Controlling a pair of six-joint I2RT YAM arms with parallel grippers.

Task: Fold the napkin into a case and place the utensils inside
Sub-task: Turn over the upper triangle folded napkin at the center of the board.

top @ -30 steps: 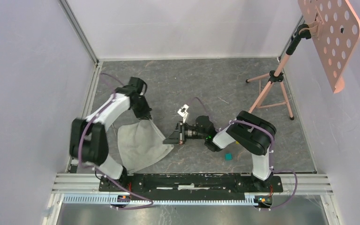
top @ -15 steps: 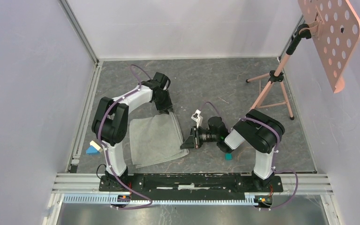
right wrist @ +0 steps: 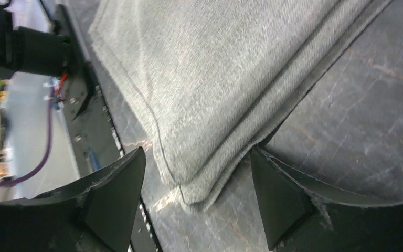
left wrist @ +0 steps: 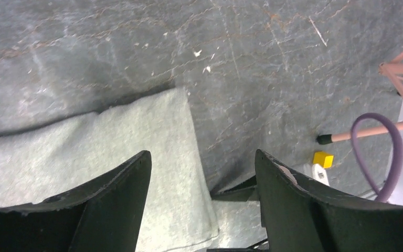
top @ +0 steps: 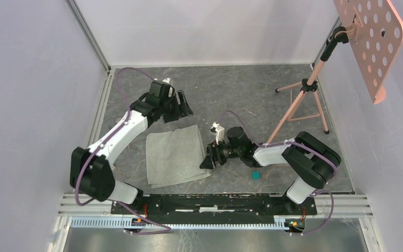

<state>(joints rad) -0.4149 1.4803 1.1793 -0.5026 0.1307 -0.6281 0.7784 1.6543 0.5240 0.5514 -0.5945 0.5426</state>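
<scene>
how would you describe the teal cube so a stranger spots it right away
On the grey table, look toward the near edge by the right arm. Right of the folded napkin lies the teal cube: tiny, bright and boxy, unlike the large grey-green cloth.

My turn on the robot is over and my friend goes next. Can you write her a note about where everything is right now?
Left claw: open, holding nothing, above the far edge of the napkin.
Right claw: open, holding nothing, with a corner on the napkin's right side between its fingers.
Napkin: lying flat, folded in layers.
Fork and spoon: not in sight in any view.
Done: napkin folded over.
Left: finish the case if it needs more folds, find the fork and spoon, slip them inside.
</scene>
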